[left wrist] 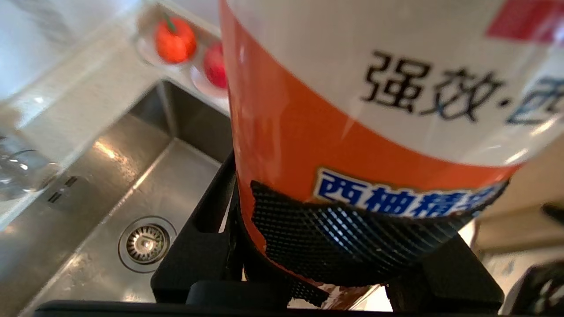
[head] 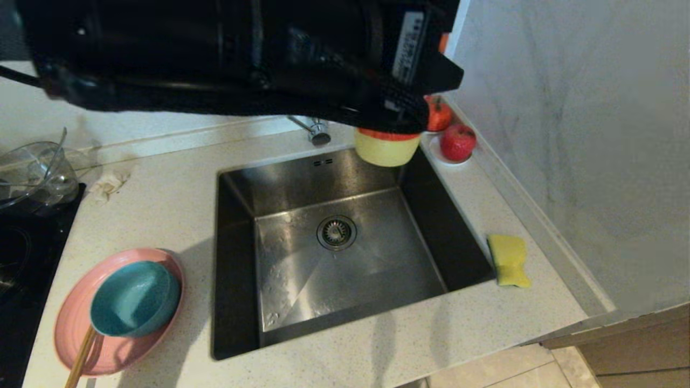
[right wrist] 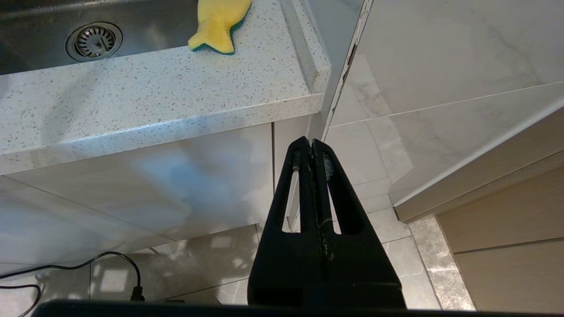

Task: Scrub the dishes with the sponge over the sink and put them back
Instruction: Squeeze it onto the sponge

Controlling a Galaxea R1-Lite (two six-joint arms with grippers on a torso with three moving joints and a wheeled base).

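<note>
My left gripper hangs over the back right corner of the sink, shut on an orange-and-white detergent bottle whose yellow base points down. The pink plate lies on the counter left of the sink, with the teal bowl standing in it. On the counter right of the sink lies the yellow sponge, also in the right wrist view. My right gripper is parked below the counter's front edge, shut and holding nothing.
A wooden stick leans on the plate. The tap stands behind the sink, the drain strainer in its floor. Red fruit sits at the back right, a glass bowl and black hob at left.
</note>
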